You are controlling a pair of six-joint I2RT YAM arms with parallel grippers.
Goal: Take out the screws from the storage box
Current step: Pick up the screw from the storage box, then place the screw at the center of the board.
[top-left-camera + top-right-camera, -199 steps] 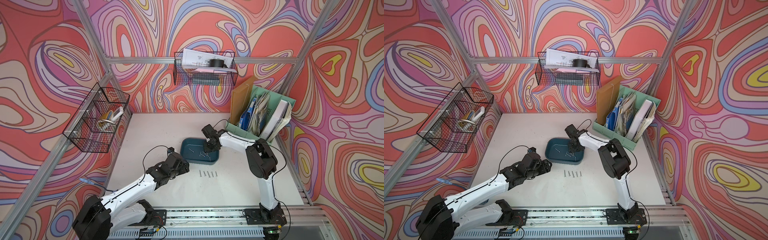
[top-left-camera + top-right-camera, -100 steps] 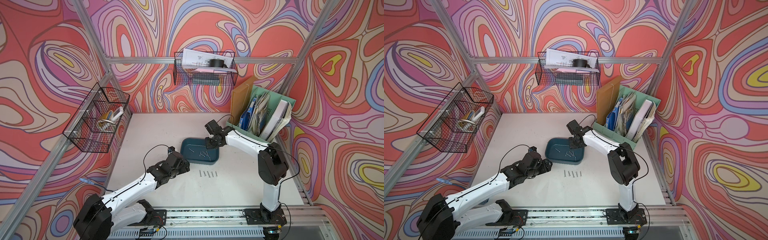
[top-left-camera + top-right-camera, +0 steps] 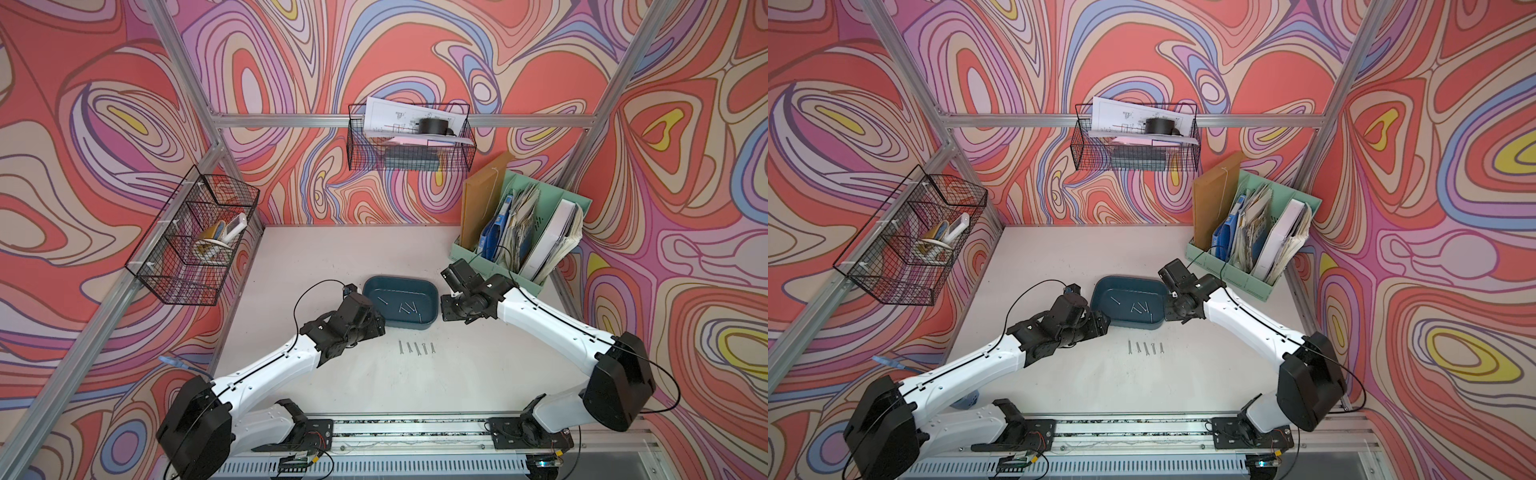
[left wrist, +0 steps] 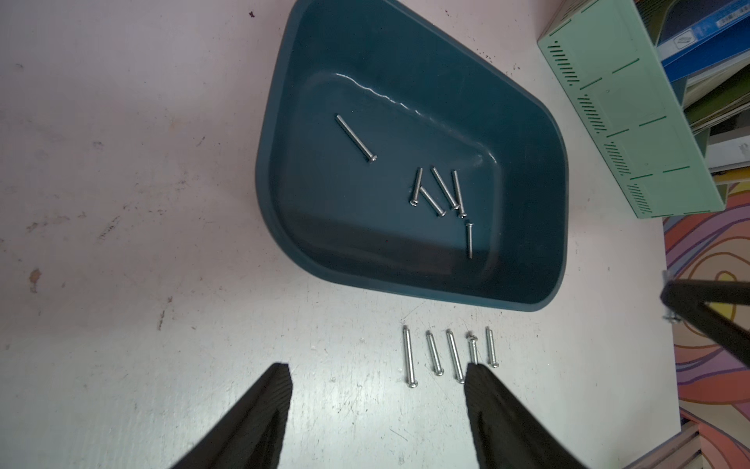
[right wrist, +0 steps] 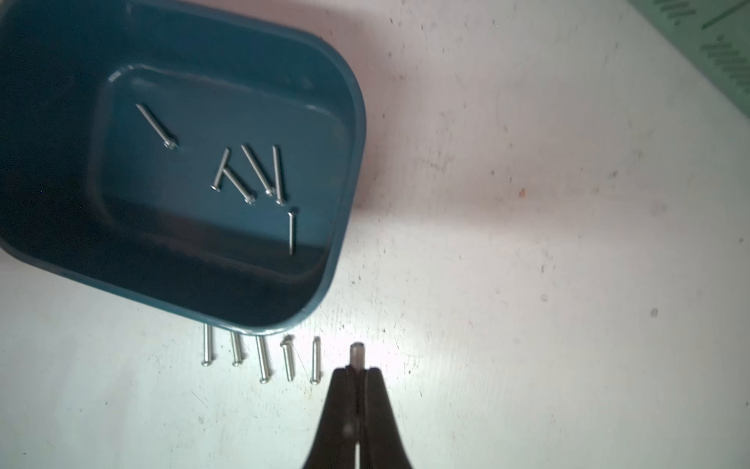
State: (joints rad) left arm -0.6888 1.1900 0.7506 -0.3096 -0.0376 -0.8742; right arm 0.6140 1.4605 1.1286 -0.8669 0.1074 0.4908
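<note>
Poking lengthwise from right gripper (image 5: pixel 357 371), screw (image 5: pixel 357 352)

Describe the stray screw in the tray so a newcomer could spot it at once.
Start at the dark teal tray in the middle of the table. Six screws lie inside, five gathered toward one end. The stray screw lies slanted, alone, touching none of them.

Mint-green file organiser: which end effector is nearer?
Right. The right end effector is at the end of the teal tray nearest the organiser; the left end effector is by its opposite end.
</note>
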